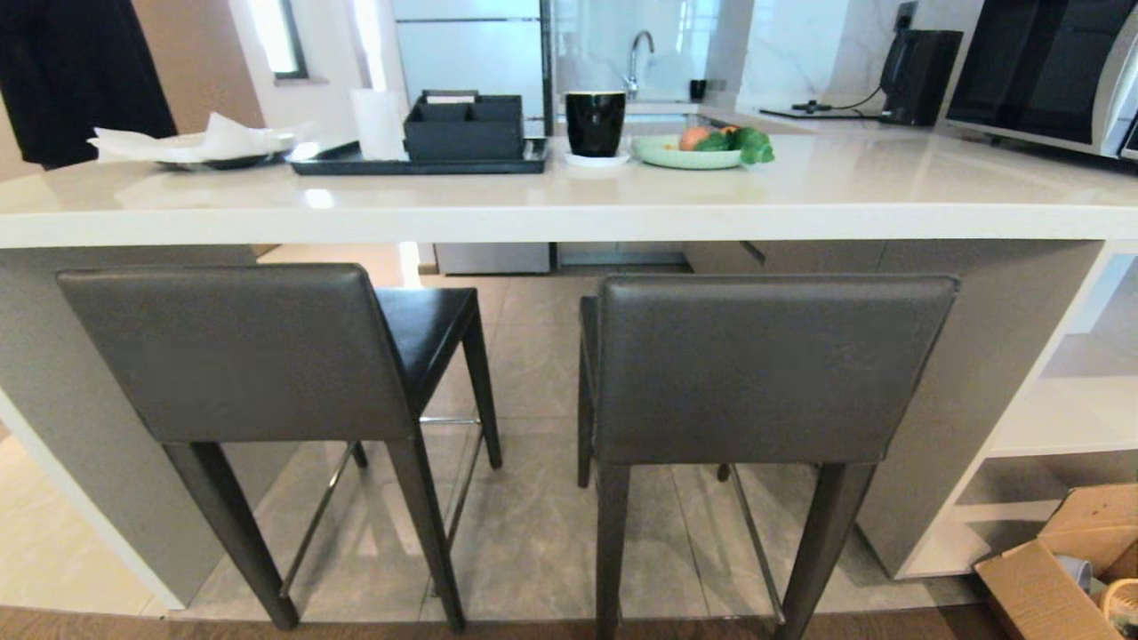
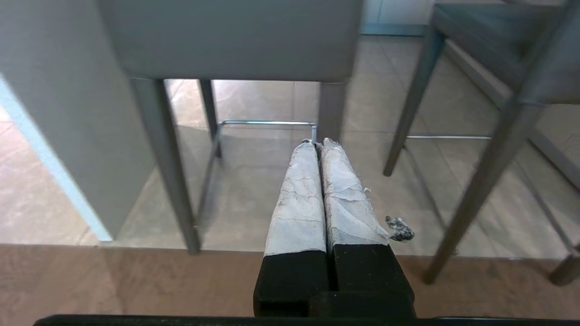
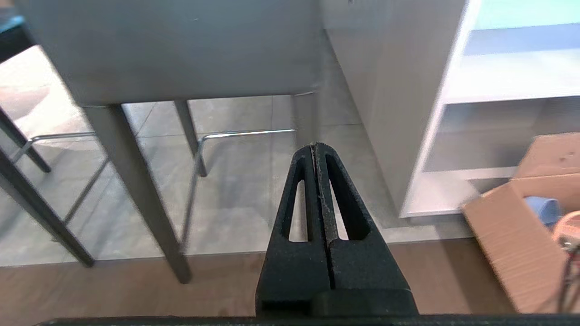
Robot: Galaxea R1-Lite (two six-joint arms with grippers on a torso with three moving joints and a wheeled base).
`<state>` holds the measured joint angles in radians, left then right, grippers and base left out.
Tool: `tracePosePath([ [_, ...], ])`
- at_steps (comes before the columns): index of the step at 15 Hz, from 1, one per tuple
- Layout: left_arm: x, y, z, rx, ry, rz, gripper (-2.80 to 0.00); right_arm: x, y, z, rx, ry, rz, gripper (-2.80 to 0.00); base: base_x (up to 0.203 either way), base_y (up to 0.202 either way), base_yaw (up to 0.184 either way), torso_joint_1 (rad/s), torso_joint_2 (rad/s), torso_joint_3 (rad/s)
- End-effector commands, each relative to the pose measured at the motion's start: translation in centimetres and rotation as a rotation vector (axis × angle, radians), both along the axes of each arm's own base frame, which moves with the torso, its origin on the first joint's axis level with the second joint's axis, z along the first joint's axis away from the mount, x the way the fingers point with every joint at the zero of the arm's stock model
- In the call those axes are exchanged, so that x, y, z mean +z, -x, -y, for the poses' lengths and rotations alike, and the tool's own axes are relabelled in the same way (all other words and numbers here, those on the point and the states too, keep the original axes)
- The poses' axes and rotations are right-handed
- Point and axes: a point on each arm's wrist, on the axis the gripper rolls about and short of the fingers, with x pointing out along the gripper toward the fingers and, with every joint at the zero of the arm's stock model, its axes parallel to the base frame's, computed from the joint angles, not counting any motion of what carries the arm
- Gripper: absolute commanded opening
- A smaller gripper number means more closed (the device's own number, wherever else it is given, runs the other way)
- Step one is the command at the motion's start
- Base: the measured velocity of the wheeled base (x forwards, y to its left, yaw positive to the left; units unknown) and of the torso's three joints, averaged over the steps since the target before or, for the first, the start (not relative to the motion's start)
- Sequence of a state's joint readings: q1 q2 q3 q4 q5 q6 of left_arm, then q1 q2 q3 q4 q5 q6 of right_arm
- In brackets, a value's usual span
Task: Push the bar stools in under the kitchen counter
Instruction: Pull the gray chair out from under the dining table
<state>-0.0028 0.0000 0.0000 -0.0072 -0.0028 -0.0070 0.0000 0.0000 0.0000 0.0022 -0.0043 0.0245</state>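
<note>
- Two bar stools stand side by side on the grey tiled floor before the kitchen counter, their backrests toward the camera and their seats reaching in under the counter's near edge.
- The left stool stands slightly turned, so that its dark seat shows to the right of its backrest; it is just beside the grey slab end leg at the counter's left end.
- The right stool stands squarer to the counter, close to the grey panel and the white shelves beneath the counter's right end.
- Both backrests stand out in front of the counter's near edge; how far the seats reach under it is hard to judge from this angle.
- The left gripper hangs low behind the left stool, its white-wrapped fingers pressed together and holding nothing, pointing toward the chrome footrest bar.
- The right gripper hangs low behind the right stool, its black fingers pressed together and empty, free of the stool's legs.
- Along the counter's far edge lie a black tray with a dark organiser box, a black cup, a green plate of produce and crumpled white paper.
- An open cardboard box sits on the floor at the right, below the shelves.
</note>
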Motion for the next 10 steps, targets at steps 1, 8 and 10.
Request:
tracePosePath([
  [1,0.01,-0.01,0.00,-0.001,0.001,-0.001,-2.80,-0.03,-0.02,0.00,0.000,0.000,-0.002,-2.80,0.000,-0.194,0.003,0.002,0.00,0.007],
  [8,0.01,-0.01,0.00,0.000,0.001,-0.001,-2.80,-0.03,-0.02,0.00,0.000,0.000,-0.002,-2.80,0.000,-0.194,0.003,0.003,0.00,0.002],
  [10,0.01,-0.01,0.00,0.000,0.001,-0.001,-2.80,0.01,-0.01,0.00,0.000,0.000,-0.001,-2.80,0.000,-0.195,0.003,0.005,0.00,0.006],
])
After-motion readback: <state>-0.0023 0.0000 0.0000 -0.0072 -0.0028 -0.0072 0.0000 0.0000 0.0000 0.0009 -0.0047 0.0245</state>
